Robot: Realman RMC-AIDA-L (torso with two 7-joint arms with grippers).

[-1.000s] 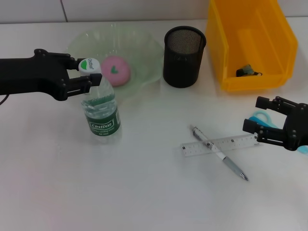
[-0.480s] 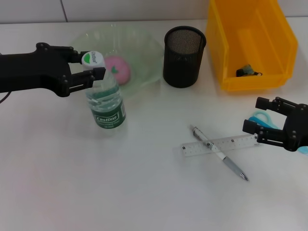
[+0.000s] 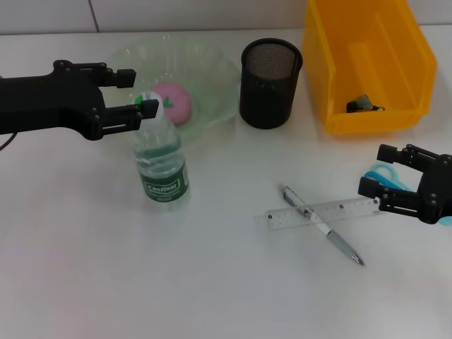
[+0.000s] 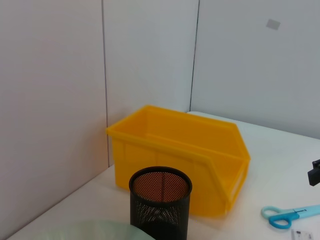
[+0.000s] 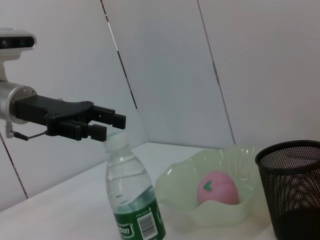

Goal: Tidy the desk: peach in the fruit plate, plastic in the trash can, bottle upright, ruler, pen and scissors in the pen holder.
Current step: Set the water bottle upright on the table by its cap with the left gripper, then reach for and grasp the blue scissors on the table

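**Desk front: bottle upright and released, stationery still loose**

Nearest the robot, the pen [image 3: 322, 224] lies crossed over the ruler [image 3: 321, 212] on the bare desk [image 3: 106, 282], the two touching at mid-length. Neither is in hand. Just right of the ruler's end, the right gripper [image 3: 400, 180] hangs low over the blue scissors [image 3: 385, 174], fingers spread and holding nothing. Judged placement: staged for a scissor pick, not yet committed.

At mid-desk on the left, the bottle [image 3: 162, 166] stands upright on its base, cap up. The left gripper [image 3: 131, 90] sits just above the cap, jaws parted and clear of it; nothing is held. Judged: the bottle item reads as complete, and the open jaws allow a withdrawal without tipping it.

Beyond the bottle, the peach [image 3: 171, 102] rests inside the plate [image 3: 212, 70]. Right of it the holder [image 3: 270, 82] stands empty of tools. Farthest right, the bin [image 3: 367, 63] contains a small dark scrap [image 3: 363, 104], likely the plastic.

Outstanding: ruler, pen, scissors.
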